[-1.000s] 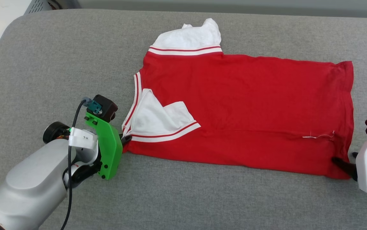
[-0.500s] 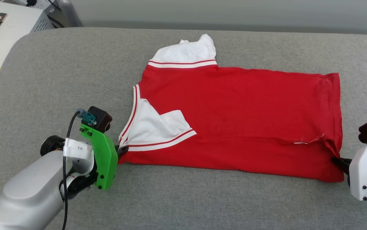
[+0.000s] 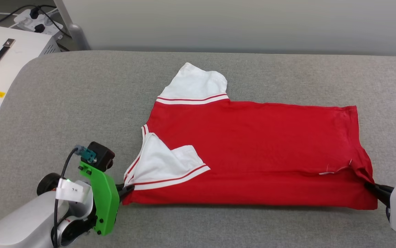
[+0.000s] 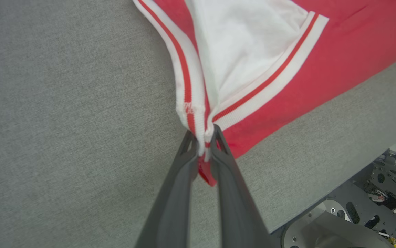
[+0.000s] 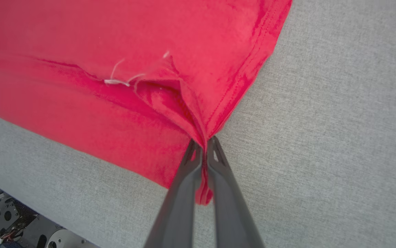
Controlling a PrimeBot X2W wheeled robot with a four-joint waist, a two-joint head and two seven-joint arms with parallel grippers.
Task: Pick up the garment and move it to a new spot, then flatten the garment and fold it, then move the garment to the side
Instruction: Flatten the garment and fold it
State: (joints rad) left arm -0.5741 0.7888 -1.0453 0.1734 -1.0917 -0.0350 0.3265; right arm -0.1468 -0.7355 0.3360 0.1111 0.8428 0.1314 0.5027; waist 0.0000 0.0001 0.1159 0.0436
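The garment [image 3: 253, 148] is a red T-shirt with white sleeves, spread sideways on the grey cushion [image 3: 81, 103], its near long edge doubled over. My left gripper [image 3: 125, 190] is shut on the garment [image 4: 253, 62] at the collar and shoulder corner, red and white fabric pinched between its fingers [image 4: 180, 179]. At the right end my right gripper [image 3: 370, 186] is shut on the hem corner of the garment [image 5: 115, 51], and cloth bunches into folds between its fingers [image 5: 184, 186]. One white sleeve lies folded onto the red body; the other points to the far side.
A white box with a black handle [image 3: 1, 62] stands beyond the cushion's left edge, with a power strip and cables [image 3: 36, 20] behind it. A pale wall [image 3: 236, 24] runs along the back. The cushion's near edge and the robot base [image 4: 356, 213] show in the wrist views.
The head camera has tilted up, so the whole scene sits lower. The right gripper has shut on the hem corner. Both grippers have lifted the garment's near corners, and the far sleeve has flattened.
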